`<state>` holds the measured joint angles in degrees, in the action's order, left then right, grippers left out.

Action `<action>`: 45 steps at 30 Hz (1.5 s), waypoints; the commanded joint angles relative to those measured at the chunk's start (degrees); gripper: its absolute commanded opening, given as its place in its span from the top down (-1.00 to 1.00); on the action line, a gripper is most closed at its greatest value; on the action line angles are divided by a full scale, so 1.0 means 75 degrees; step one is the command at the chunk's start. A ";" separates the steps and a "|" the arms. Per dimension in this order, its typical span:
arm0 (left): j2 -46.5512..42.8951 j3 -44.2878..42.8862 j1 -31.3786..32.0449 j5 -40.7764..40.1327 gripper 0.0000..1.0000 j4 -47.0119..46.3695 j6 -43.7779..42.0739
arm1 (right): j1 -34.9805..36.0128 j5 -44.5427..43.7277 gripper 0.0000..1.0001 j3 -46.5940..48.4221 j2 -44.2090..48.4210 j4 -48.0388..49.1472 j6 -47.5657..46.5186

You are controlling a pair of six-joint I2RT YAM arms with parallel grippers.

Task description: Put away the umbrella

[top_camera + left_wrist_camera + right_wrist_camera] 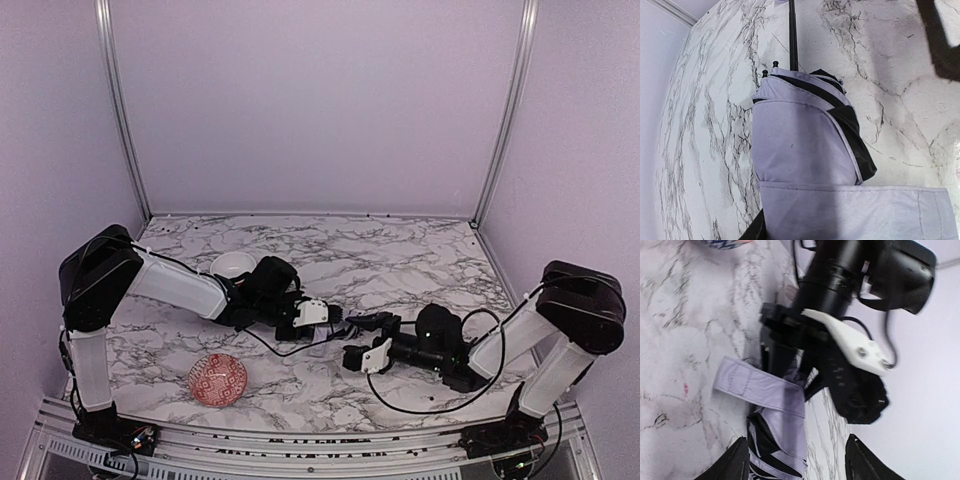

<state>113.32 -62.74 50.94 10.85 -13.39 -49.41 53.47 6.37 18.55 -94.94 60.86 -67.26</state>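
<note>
Down at the near edge, two arm bases sit bolted side by side on a white marble table (400, 250) veined in grey. First thing out from the left base is the red patterned bowl (218, 380), at about 7 o'clock on the tabletop.

Out toward mid-table, the right gripper (362, 352) reaches in from 4 o'clock. Its wrist view shows the two fingers (740, 460) spread wide and released, with the folded end of the cloth lying between them.

There's the umbrella (800, 150), just one of them, at mid-table between the two grippers. It's a wrinkled lavender bundle, and its long axis runs roughly 9 to 3 o'clock across the table. In the left wrist view its thin black shaft (792, 35) points straight away toward 12 o'clock.

The left gripper (312, 314) comes in from 9 o'clock, clamped around the bundle.

Behind it at 10 o'clock sits a white bowl (232, 264), which makes two bowls.

Farthest back are plain lavender walls (320, 100) and two metal corner posts (120, 110).
</note>
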 commanded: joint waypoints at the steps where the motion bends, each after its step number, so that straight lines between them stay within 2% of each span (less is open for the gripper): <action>1: 0.0237 0.0006 -0.0157 -0.0475 1.00 0.0319 0.0754 | -0.0064 -0.0693 -0.28 0.0509 0.1234 -0.0638 0.4305; 4: 0.0283 -0.0247 -0.0250 -0.0596 1.00 0.0297 0.1450 | -0.0935 0.0395 -0.27 0.1344 0.1886 -0.2800 0.7218; 7: 0.0400 -0.0437 -0.0275 -0.0831 1.00 0.0282 0.1923 | -0.2029 0.2148 -0.23 0.1493 0.1918 -0.2792 0.9676; 11: 0.0562 -0.0656 -0.0286 -0.0971 1.00 0.0275 0.2379 | -0.2339 0.3194 -0.15 0.1688 0.1406 -0.2725 1.0943; 15: 0.0696 -0.0858 -0.0294 -0.1241 1.00 0.0207 0.2786 | -0.2506 0.3646 -0.17 0.2548 0.0622 -0.3472 1.1315; 17: 0.0771 -0.0987 -0.0310 -0.1455 1.00 0.0160 0.2923 | -0.2793 0.4352 -0.17 0.3119 -0.0003 -0.3808 1.1784; 21: 0.0952 -0.1332 -0.0335 -0.1560 1.00 0.0258 0.3048 | -0.3085 0.5280 -0.05 0.3872 -0.1289 -0.3953 1.2809; 26: 0.1047 -0.1507 -0.0335 -0.1515 1.00 0.0393 0.3060 | -0.3052 0.5725 -0.09 0.4565 -0.2119 -0.4527 1.2628; 36: 0.1243 -0.1884 -0.0347 -0.1466 1.00 0.0710 0.3078 | -0.2979 0.6653 -0.03 0.5404 -0.3169 -0.4811 1.2608; 39: 0.1293 -0.1973 -0.0361 -0.1454 1.00 0.0784 0.3095 | -0.2958 0.6880 0.14 0.5468 -0.3271 -0.4859 1.2607; 41: 0.1342 -0.2058 -0.0358 -0.1448 1.00 0.0789 0.3106 | -0.2960 0.7031 0.37 0.5463 -0.3307 -0.4882 1.2611; 45: 0.1435 -0.2199 -0.0370 -0.1373 1.00 0.1133 0.3079 | -0.2983 0.7407 0.95 0.5398 -0.3422 -0.4662 1.2802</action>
<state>122.08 -77.56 48.38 -0.47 -8.56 -26.96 30.87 57.78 58.04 -119.15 25.02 27.49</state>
